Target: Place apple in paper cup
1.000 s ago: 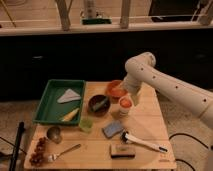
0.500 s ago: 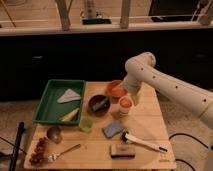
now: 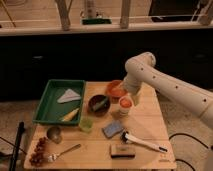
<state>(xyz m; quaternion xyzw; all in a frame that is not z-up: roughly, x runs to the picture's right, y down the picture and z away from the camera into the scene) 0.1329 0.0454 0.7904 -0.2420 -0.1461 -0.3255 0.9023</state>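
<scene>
Wooden table (image 3: 150, 122) fills lower centre of frame. Cup (image 3: 124, 111), white, stands mid-table, right of centre; apple (image 3: 125, 103) sits in its mouth. Gripper (image 3: 134, 98) hangs just right of apple, arm (image 3: 170, 85) reaching in from right edge. Orange bowl (image 3: 115, 89) just above cup. Dark bowl (image 3: 99, 104) to cup's left. Green tray (image 3: 46, 107) at left. Green cup (image 3: 86, 124) below dark bowl. Brush (image 3: 142, 142) lower right, fork (image 3: 64, 152) lower left.
</scene>
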